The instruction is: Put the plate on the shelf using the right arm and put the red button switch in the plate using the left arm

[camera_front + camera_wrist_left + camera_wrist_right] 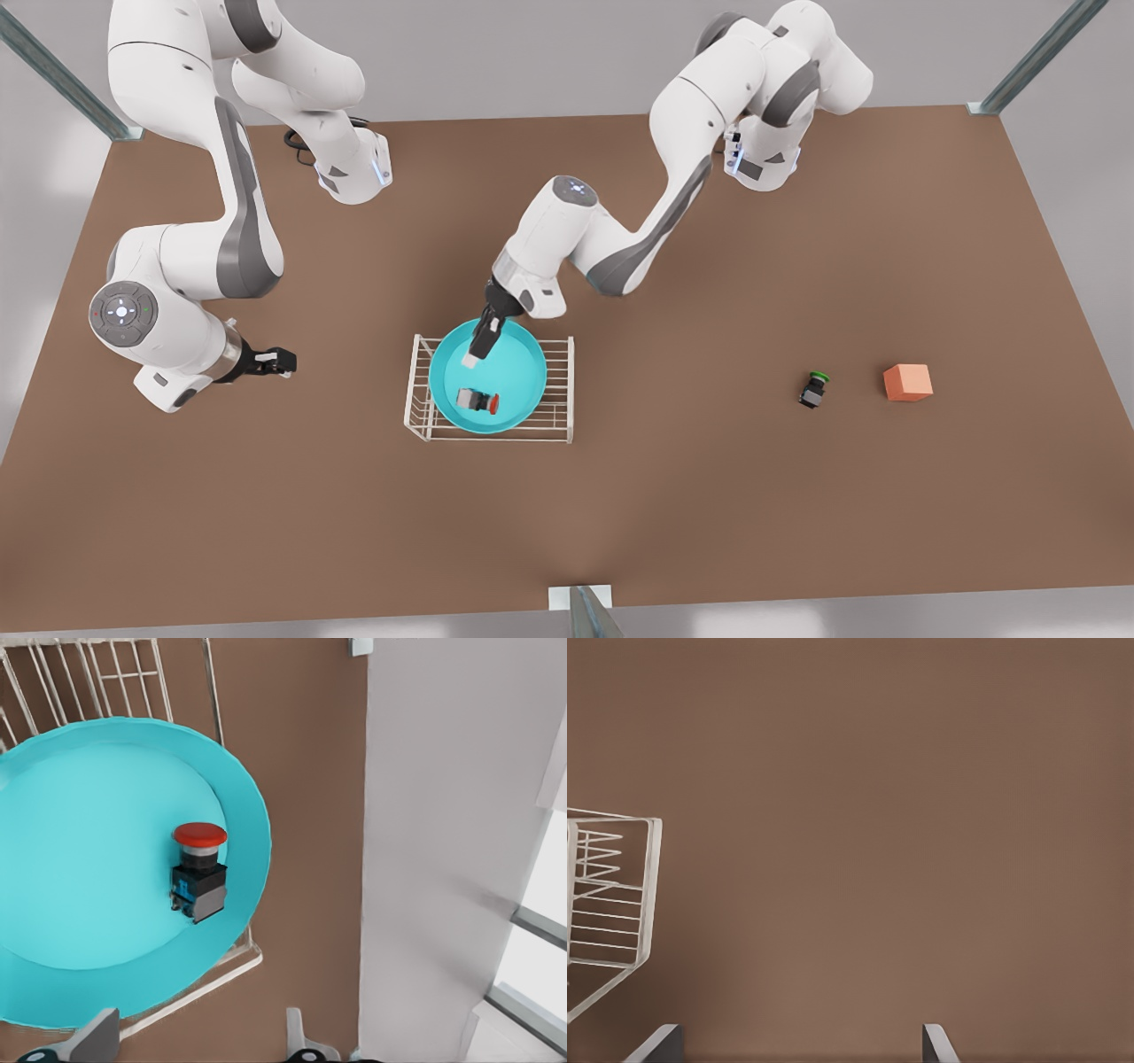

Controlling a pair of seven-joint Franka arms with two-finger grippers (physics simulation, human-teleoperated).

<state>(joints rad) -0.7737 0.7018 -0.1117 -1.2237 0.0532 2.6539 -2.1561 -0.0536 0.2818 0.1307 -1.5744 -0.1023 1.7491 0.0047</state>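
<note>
Left wrist view: the left gripper (199, 1036) has its jaws spread apart and empty, with one fingertip (97, 1035) over the plate's rim and the other over bare tabletop. Just ahead of the jaws, the red button switch (198, 872) lies on its side inside the turquoise plate (97, 850), clear of both fingers, its red cap pointing away from the gripper. The plate rests on the white wire shelf (213, 970), whose bars show past the plate's edge.

In the front view, the left gripper (478, 347) hangs over the far part of the plate (523, 372), and the red button switch (478, 400) sits below it near the plate's near rim. The shelf (563, 390) stands on the brown table (620, 514).

Right wrist view: the right gripper (802, 1045) has its jaws wide apart and holds nothing; bare table lies between and ahead of them, with a corner of the shelf (647, 895) off to one side. In the front view the right gripper (275, 361) waits beside the shelf, apart from it, at the front view's left.

Well apart from both grippers, a green button switch (813, 389) and an orange cube (907, 382) sit near each other at the front view's right.
</note>
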